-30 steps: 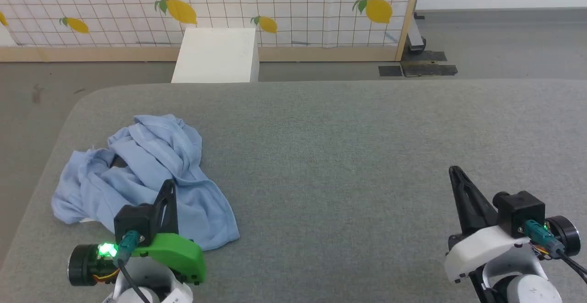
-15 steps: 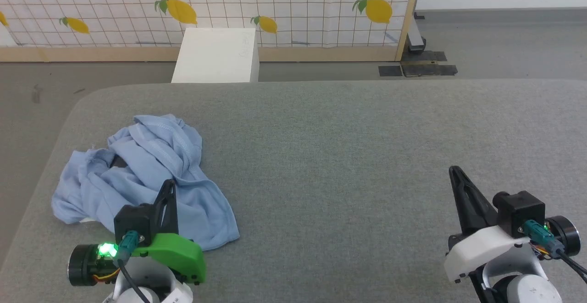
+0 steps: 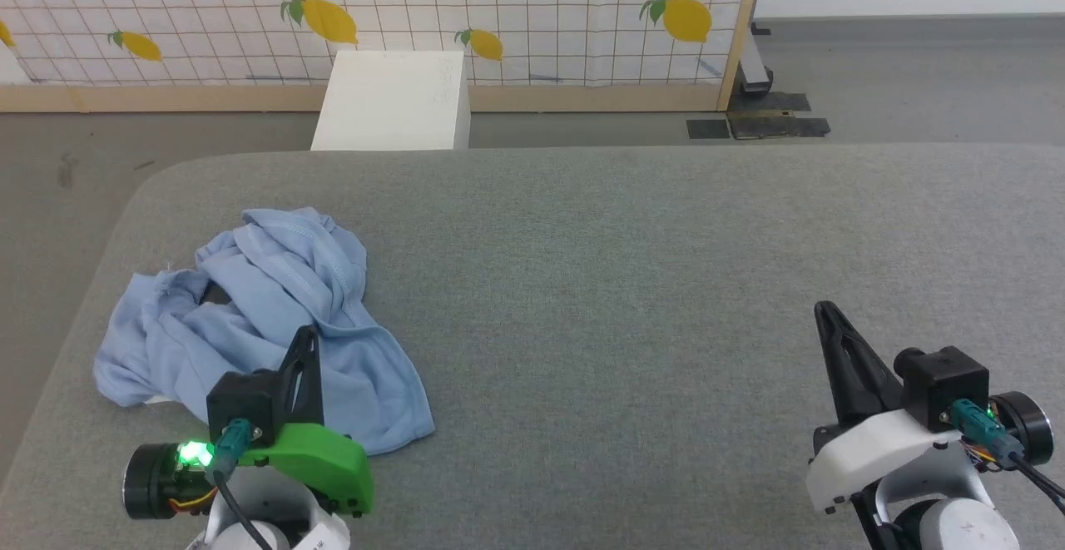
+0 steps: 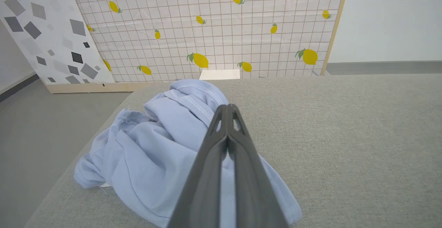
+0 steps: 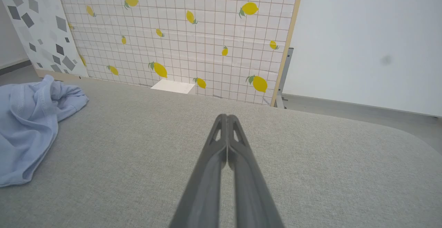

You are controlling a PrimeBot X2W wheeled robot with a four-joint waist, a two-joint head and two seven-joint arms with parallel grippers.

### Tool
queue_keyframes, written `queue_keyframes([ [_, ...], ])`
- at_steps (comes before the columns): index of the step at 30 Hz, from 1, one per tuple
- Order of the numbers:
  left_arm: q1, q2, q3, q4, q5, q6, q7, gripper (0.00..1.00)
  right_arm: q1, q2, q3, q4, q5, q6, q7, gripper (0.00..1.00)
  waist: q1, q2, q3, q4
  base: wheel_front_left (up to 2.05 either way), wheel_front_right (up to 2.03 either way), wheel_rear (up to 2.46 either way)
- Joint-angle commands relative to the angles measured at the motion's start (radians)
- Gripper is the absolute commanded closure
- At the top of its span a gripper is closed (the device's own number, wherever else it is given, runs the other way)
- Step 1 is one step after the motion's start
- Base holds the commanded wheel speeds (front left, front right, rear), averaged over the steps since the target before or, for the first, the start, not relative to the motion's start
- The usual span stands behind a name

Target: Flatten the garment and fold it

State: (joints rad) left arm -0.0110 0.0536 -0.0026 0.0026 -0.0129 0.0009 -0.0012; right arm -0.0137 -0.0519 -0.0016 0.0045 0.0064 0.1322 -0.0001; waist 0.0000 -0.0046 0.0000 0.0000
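The garment [image 3: 250, 317] is a light-blue knit cloth, crumpled in a heap with stitched hems showing, on the left part of the grey table [image 3: 632, 284]. My left gripper [image 3: 306, 335] hovers over the heap's near edge, fingers pressed together with nothing between them. From the left wrist the garment [image 4: 155, 152] spreads under and beyond the shut left gripper [image 4: 227, 106]. My right gripper [image 3: 824, 309] is shut and empty at the lower right, far from the cloth. The right wrist view has the garment [image 5: 27, 124] at its left edge, well away from the right gripper [image 5: 226, 116].
A white box [image 3: 395, 101] stands on the floor beyond the table's far edge, before a lemon-print partition [image 3: 499, 9]. The table's left rounded corner [image 3: 158, 184] lies just beyond the garment. Grey felt stretches bare between the two grippers.
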Motion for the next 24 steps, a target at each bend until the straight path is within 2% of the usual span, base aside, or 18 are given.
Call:
queue_keyframes([
  [1, 0.011, -0.003, 0.003, -0.003, 0.013, -0.001, 0.001, 1.0, 0.014, 0.002, 0.002, -0.005, -0.006, -0.002, 0.0, 1.0, 0.0, 0.0046, 0.0, 0.0, 0.0, 0.0, 0.0],
  [12, 0.011, -0.003, 0.003, -0.003, 0.013, -0.001, 0.001, 1.0, 0.014, 0.002, 0.002, -0.005, -0.006, -0.002, 0.0, 1.0, 0.0, 0.0046, 0.0, 0.0, 0.0, 0.0, 0.0],
  [13, 0.0, 0.0, 0.0, 0.0, 0.0, 0.0, 0.0, 0.0, 0.0, 0.0, 0.0, 0.0, 0.0, 0.0, 0.0, 0.0, 0.0, 0.0, 0.0, 0.0, 0.0, 0.0, 0.0],
  [24, 0.002, 0.0, -0.003, 0.011, -0.017, -0.004, -0.013, 0.0, 0.006, 0.0, -0.003, 0.01, 0.02, 0.0, -0.013, 0.0, 0.0, 0.0002, 0.0, 0.0, 0.0, 0.0, 0.0],
])
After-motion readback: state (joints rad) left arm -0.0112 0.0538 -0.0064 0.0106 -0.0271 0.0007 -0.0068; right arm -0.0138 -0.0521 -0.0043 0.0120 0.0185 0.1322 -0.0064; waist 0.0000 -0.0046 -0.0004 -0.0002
